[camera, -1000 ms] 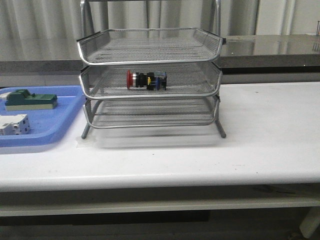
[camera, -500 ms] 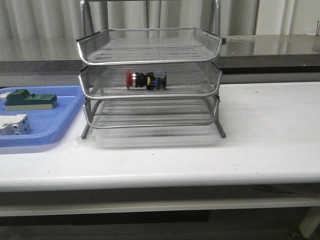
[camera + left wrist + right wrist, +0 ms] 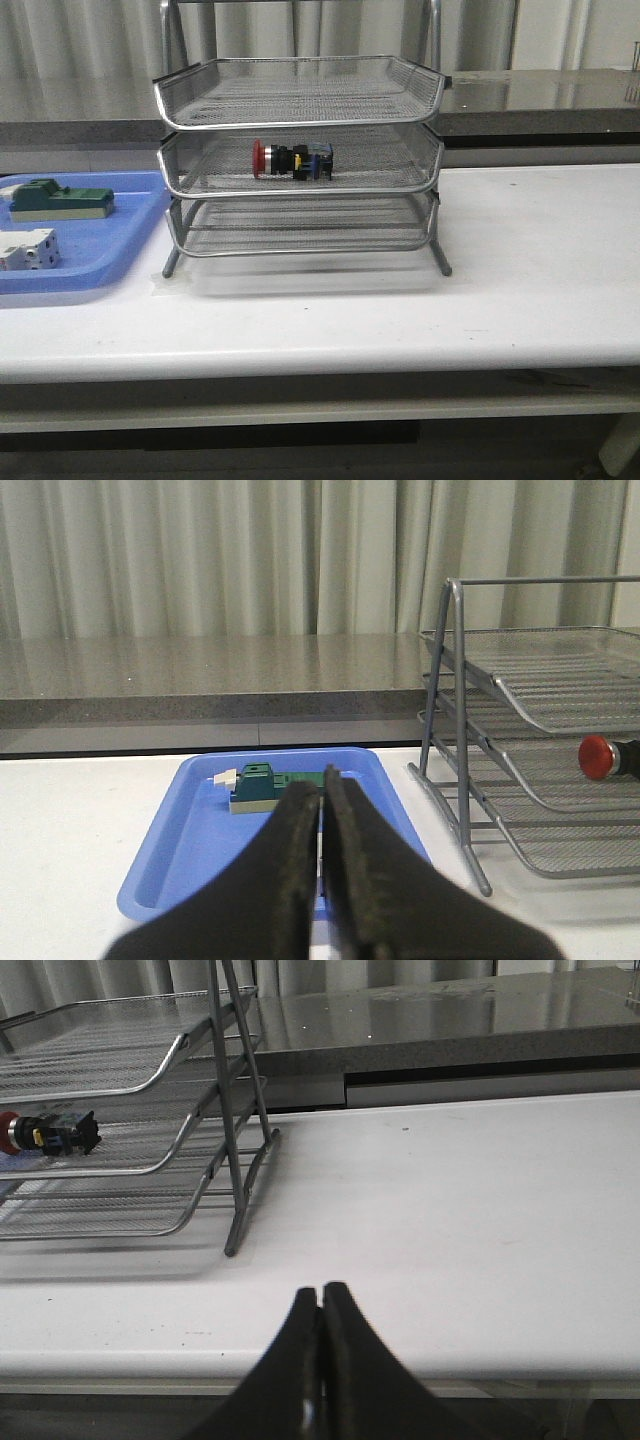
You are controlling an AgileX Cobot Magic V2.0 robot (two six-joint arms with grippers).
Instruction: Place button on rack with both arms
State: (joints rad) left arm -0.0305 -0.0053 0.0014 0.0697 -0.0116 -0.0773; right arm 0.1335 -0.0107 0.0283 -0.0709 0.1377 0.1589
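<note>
The button (image 3: pixel 291 160), red head to the left and blue-and-yellow block to the right, lies on its side in the middle tier of the silver wire rack (image 3: pixel 300 100). Its red head (image 3: pixel 597 757) shows at the edge of the left wrist view, and the whole button (image 3: pixel 48 1131) shows in the right wrist view. My left gripper (image 3: pixel 322 790) is shut and empty, back from the blue tray. Over the table's front edge my right gripper (image 3: pixel 321 1295) is also shut and empty, well clear of the rack (image 3: pixel 150 1110). Neither arm shows in the front view.
A flat blue tray (image 3: pixel 120 250) lies left of the rack, holding a green block (image 3: pixel 60 200) and a white block (image 3: pixel 27 249). A grey counter (image 3: pixel 540 95) and curtains run behind the white table (image 3: pixel 540 260). The rack's thin legs (image 3: pixel 240 1200) stand near the right gripper's side.
</note>
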